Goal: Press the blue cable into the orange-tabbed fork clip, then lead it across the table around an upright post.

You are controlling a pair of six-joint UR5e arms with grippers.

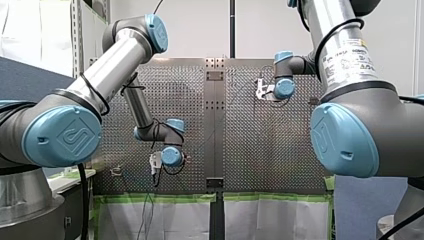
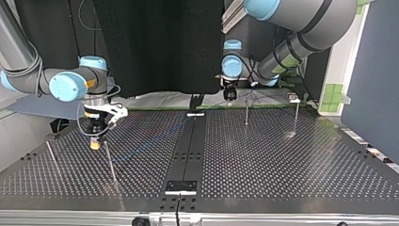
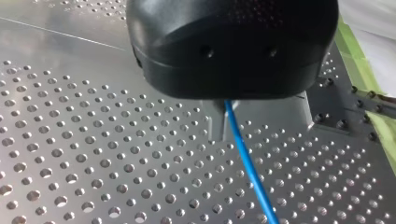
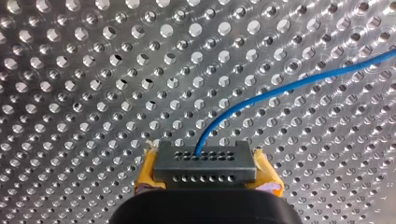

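In the top view, far on the left, a thin rod (image 2: pixel 51 157) leans over the table (image 2: pixel 282 165). Next comes my right gripper (image 2: pixel 95 145), low over the holes. Its yellow pads (image 4: pixel 267 177) stand apart with a dark block full of holes between them, and the blue cable (image 3: pixel 240 142) comes out of that block. Just right of it, and a bit nearer the camera, stands an upright post (image 2: pixel 110 162). I think this is the post that counts. The cable's long line runs from my right gripper off to the right and the far side, up to my left gripper (image 2: pixel 229 96) by the far edge. It passes very close to the post, but I cannot tell which side it is on, or if it touches. At my left gripper the cable comes out from under the black body. The body hides the rest, so I cannot tell if it is squeezing the cable. Further right stand another post (image 2: pixel 246 112) and a last post (image 2: pixel 296 115), both apart from the cable. I cannot find the orange-tabbed fork clip for sure. My right gripper is much nearer the upright post, so I think it should carry the cable round it.
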